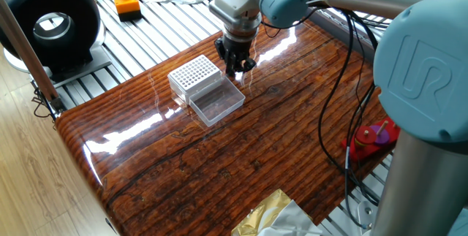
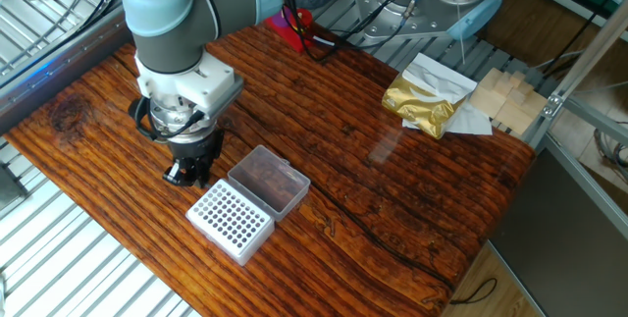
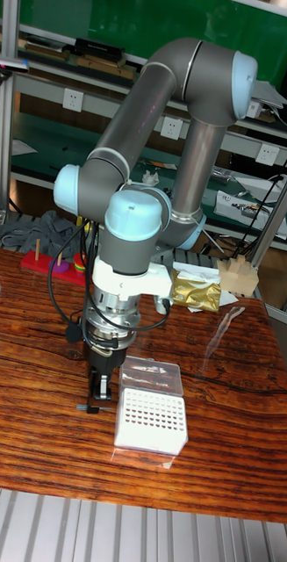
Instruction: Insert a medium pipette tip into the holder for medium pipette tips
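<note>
While arm points straight down, hand sits low at left-centre of tall view, fingertips near tabletop; it's nearly closed; can't tell if it's gripping anything. Just right of it, apart, holder for medium pipette tips rests on tabletop w/ white hole grid up, clear lid swung open behind.
</note>
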Available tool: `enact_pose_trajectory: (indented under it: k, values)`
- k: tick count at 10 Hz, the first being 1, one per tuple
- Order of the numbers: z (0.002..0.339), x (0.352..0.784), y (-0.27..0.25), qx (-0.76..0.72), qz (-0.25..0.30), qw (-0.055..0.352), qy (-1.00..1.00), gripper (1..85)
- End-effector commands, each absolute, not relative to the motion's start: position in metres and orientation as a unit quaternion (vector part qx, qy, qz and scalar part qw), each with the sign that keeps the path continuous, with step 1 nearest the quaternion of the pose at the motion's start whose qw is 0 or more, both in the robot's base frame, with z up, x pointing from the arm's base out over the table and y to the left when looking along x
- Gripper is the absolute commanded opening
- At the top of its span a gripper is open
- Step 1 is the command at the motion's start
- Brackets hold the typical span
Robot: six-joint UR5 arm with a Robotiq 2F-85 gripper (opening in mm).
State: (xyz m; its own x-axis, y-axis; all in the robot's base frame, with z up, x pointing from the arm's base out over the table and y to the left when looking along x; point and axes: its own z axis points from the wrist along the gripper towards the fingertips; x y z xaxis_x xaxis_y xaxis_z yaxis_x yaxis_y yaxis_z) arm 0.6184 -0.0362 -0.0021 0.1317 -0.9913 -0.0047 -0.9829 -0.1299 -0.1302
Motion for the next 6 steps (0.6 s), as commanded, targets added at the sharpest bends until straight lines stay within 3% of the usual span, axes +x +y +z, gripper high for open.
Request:
enact_pose_trajectory:
  k: [1, 6]
  values:
    - [0.0007, 0.6193, -0.0355, -0.742, -0.04, 0.055, 0.667, 13.3]
    - [-0.0001, 0.6194, -0.0344, -0.739, -0.038, 0.055, 0.671, 13.3]
